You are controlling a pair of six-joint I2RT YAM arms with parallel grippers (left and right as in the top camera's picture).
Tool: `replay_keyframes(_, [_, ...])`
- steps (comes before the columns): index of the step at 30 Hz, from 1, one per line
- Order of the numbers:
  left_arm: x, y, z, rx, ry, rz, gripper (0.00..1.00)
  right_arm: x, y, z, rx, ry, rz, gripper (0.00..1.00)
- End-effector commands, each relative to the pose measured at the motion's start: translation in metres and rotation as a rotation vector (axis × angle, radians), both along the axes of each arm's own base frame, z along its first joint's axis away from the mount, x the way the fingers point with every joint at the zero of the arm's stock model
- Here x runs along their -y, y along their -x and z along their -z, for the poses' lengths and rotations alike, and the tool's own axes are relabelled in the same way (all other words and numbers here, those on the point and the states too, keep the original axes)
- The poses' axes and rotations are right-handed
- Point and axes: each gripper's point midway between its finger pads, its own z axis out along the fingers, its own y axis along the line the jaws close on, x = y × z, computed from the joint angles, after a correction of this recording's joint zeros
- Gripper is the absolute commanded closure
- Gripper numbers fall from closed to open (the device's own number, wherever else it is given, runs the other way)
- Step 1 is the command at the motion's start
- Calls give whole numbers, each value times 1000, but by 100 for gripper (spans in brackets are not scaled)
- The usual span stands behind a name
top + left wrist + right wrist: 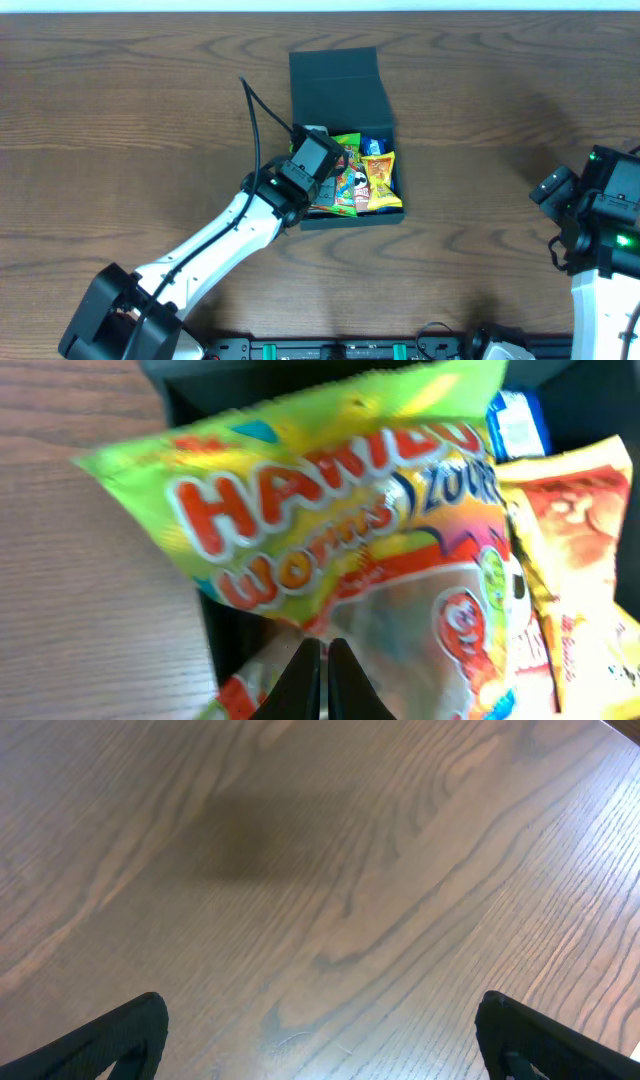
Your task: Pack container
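The container [338, 78] is a dark square box in the middle of the table, its flap lid open toward the far side. Its left wall shows in the left wrist view [225, 635]. Inside lie a green Haribo packet [349, 183], a yellow packet [381, 183] and a blue packet [372, 146]. My left gripper [330, 176] is over the box's left side. In the left wrist view its fingers [325, 647] are pinched together on the Haribo packet's [330, 510] clear lower edge. My right gripper [556, 192] hangs open and empty over bare wood [320, 1010].
The yellow packet [580, 560] and the blue packet [517, 422] lie to the right of the Haribo packet in the left wrist view. The wooden table [120, 120] extends left and right of the box. The right arm stands at the table's right edge.
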Motion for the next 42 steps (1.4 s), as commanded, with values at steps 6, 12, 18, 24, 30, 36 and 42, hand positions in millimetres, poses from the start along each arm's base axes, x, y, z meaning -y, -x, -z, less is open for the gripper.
replay_keyframes(6, [16, 4, 0, 7, -4, 31, 94, 3, 2, 0, 4, 2, 23, 1])
replay_keyframes(12, [19, 5, 1, -2, 13, 20, 94, 3, 2, 0, 4, 2, 23, 1])
replay_keyframes(18, [31, 9, -2, 5, 44, 33, 94, 3, 2, 0, 4, 2, 23, 1])
replay_keyframes(24, [35, 11, -3, 9, 51, 39, 94, 3, 2, 0, 4, 2, 23, 1])
replay_keyframes(30, [31, 7, -4, 26, 33, 26, 94, 3, 2, 0, 4, 2, 23, 1])
replay_keyframes(36, [12, -15, -23, 146, -60, 4, 94, 3, 2, 0, 4, 2, 23, 1])
replay_keyframes(42, [-14, -33, -28, 200, -128, -89, 94, 3, 2, 0, 4, 2, 23, 1])
